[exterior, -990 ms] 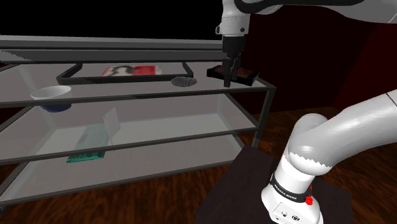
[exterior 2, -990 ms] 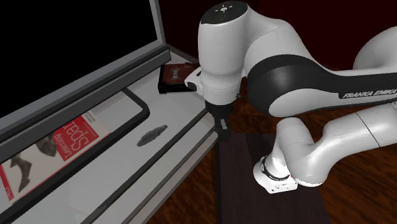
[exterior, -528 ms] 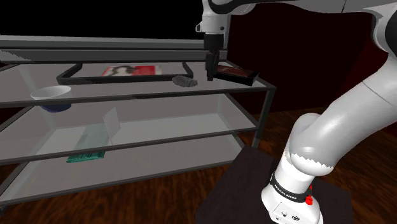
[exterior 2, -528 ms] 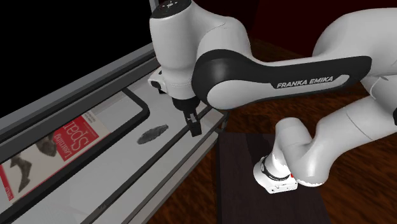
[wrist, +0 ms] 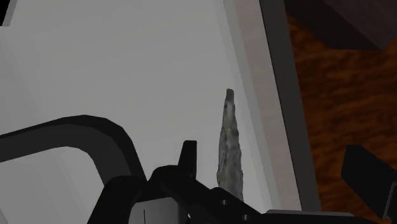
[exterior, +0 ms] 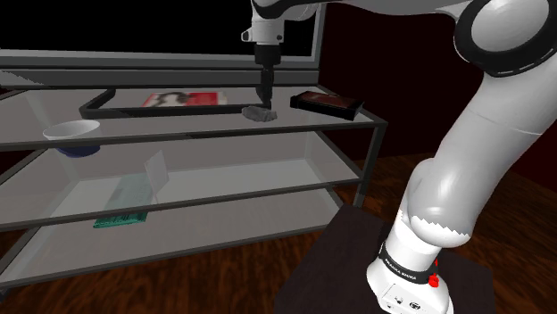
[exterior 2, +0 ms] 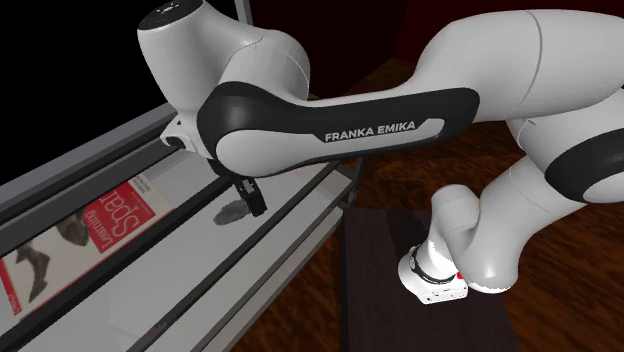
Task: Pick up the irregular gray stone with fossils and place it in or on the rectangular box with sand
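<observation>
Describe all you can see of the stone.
The stone is small, gray, rough and mottled. It is long and thin and tapers to a point at one end. It lies flat on the pale top shelf, close to the front rail. The gripper hangs close over it, and the pictures do not show whether they touch.

A rack of glass shelves with a dark metal frame (exterior: 374, 165) stands on a brown wooden floor (exterior: 205, 284) by a dark red wall (exterior: 393, 62).
</observation>
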Controlling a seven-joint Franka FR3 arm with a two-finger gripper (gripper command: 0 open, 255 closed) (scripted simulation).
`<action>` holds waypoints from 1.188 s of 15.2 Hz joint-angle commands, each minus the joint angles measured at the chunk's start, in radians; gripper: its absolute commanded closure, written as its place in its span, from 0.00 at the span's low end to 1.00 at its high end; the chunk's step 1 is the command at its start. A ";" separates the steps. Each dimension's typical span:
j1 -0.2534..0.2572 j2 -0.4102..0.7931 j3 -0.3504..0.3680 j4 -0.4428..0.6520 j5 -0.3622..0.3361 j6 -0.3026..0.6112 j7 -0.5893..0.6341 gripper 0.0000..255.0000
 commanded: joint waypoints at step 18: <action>0.008 0.067 -0.001 -0.033 0.012 0.106 -0.061 1.00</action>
